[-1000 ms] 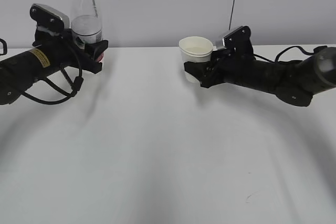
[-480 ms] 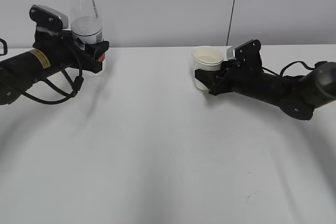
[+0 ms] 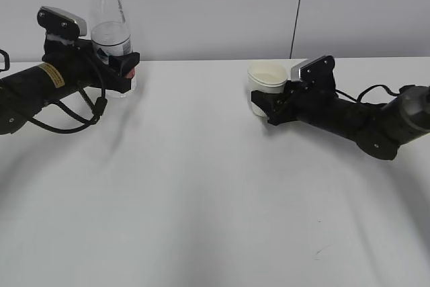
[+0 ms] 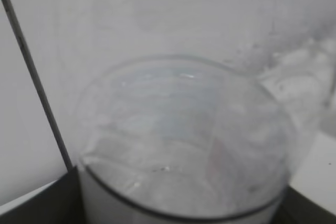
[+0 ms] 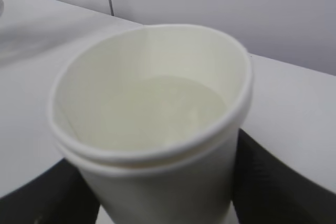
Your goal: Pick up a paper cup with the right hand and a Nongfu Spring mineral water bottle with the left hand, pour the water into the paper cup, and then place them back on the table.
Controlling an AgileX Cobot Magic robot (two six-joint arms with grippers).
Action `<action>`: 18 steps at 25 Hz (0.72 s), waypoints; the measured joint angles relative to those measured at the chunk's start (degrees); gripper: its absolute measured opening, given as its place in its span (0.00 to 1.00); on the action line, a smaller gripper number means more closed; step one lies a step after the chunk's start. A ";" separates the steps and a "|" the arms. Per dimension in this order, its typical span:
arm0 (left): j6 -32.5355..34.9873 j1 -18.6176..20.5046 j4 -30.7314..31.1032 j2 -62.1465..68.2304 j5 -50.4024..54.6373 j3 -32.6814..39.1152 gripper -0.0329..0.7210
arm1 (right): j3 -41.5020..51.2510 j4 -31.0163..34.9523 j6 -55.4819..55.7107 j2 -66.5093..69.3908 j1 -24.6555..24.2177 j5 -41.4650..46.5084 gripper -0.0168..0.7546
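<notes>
The Nongfu Spring bottle is held upright above the far left of the white table, uncapped, with water in its lower part. My left gripper is shut around its labelled lower body; the bottle fills the left wrist view. The paper cup sits low at the table's right centre, upright, with water inside. My right gripper is shut around its lower half. In the right wrist view the cup sits between the black fingers.
A thin black cable hangs down the grey wall behind the cup. A small dark scratch marks the table near the front right.
My right gripper has carried the cup down and to the right, level with the tabletop. The left gripper has kept the bottle still.
</notes>
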 joint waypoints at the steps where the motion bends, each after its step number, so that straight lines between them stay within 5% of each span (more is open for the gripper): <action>1: 0.00 0.00 0.00 0.00 0.00 0.00 0.60 | 0.00 0.00 -0.14 0.39 0.00 -0.31 0.66; 8: -0.04 0.00 0.24 0.00 0.24 0.00 0.60 | 0.00 0.17 -0.36 0.97 0.00 -1.35 0.67; 14: -0.04 0.00 0.67 0.00 0.79 0.00 0.60 | 0.00 2.58 -0.36 1.16 0.00 -1.95 0.85; 18: -0.04 0.00 0.73 0.00 0.79 0.00 0.60 | 0.00 3.32 -0.44 1.16 0.00 -1.49 0.88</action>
